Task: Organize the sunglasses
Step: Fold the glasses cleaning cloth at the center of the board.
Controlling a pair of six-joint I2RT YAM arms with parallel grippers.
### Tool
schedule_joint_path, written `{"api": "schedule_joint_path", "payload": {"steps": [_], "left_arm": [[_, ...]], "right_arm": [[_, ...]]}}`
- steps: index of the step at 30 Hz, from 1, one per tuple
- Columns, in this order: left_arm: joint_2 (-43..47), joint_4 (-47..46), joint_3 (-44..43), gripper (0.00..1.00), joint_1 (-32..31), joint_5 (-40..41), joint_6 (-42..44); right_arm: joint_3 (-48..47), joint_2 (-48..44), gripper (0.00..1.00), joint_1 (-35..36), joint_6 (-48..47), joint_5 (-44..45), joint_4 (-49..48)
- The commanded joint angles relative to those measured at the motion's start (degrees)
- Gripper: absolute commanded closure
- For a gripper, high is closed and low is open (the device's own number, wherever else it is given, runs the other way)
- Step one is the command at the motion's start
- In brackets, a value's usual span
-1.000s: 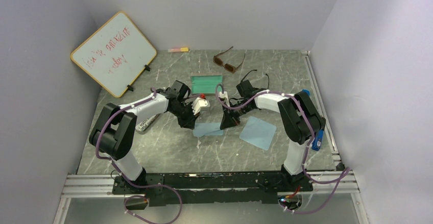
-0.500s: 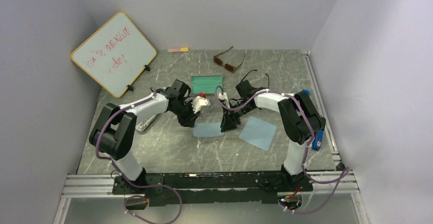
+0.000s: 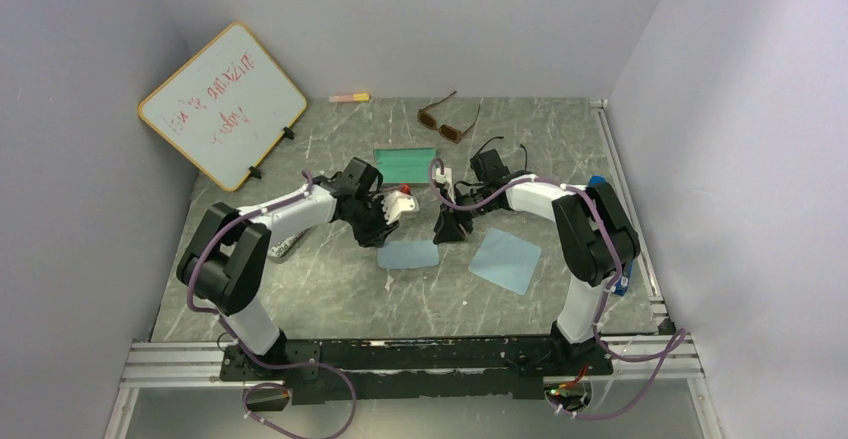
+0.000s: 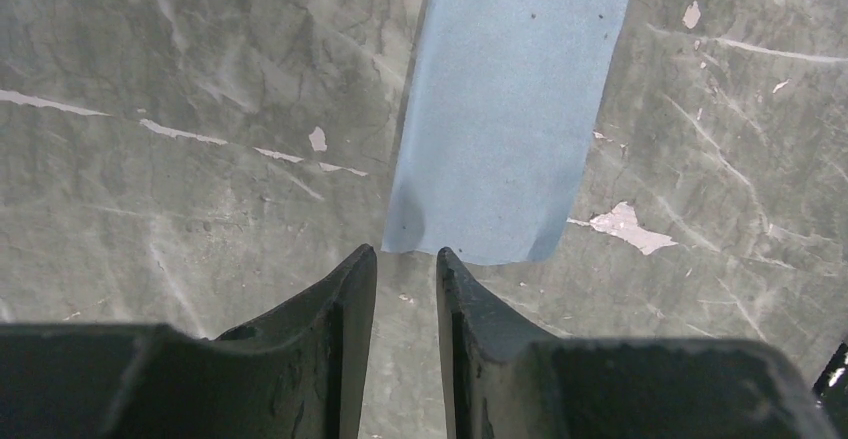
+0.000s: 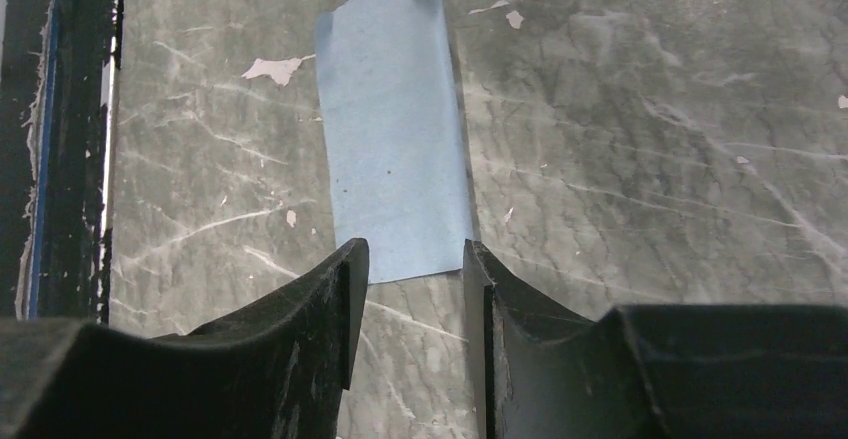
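Observation:
The brown sunglasses [image 3: 446,119] lie open at the back middle of the table. The black sunglasses [image 3: 489,143] lie just behind my right arm, which hides most of them. My left gripper [image 3: 375,237] [image 4: 405,259] is slightly open and empty, low over the table at one end of a folded blue cloth [image 3: 408,254] [image 4: 510,109]. My right gripper [image 3: 447,231] [image 5: 414,259] is open and empty at the cloth's other end [image 5: 395,129]. Neither wrist view shows any sunglasses.
An open green box [image 3: 405,163] lies behind the grippers. A second blue cloth [image 3: 506,259] lies to the right. A grey pouch [image 3: 281,245] shows under my left arm. A whiteboard [image 3: 222,104] leans at the back left, with a marker [image 3: 349,97] by the back wall.
Both grippers have drawn back a little toward the far side. The folded blue cloth now lies flat and uncovered between and in front of them.

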State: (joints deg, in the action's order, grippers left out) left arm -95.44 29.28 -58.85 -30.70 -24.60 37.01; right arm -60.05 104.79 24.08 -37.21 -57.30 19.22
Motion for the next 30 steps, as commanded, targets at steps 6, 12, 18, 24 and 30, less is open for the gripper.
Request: {"api": "schedule_joint_path", "payload": {"steps": [6, 12, 18, 24, 30], "left_arm": [[-0.3, -2.2, -0.2, 0.64, -1.9, 2.9, 1.9], [-1.0, -2.1, 0.6, 0.62, -2.8, 4.0, 2.4], [-1.3, -2.8, 1.9, 0.63, -3.1, 4.8, 2.3], [-1.6, -3.3, 2.7, 0.66, -3.2, 4.7, 2.2], [-1.9, -3.7, 2.9, 0.71, -3.4, 4.3, 1.8]], "right_arm": [[-0.2, -1.3, 0.56, -0.1, -0.1, 0.4, -1.8], [-0.2, -1.1, 0.55, -0.1, -0.2, 0.6, -1.8], [-0.4, -0.4, 0.53, -0.1, 0.1, 0.9, -1.8], [-0.5, 0.1, 0.53, -0.1, 1.6, 1.2, -2.6], [-0.7, 0.6, 0.53, -0.1, 4.0, 2.5, -4.1]]}}
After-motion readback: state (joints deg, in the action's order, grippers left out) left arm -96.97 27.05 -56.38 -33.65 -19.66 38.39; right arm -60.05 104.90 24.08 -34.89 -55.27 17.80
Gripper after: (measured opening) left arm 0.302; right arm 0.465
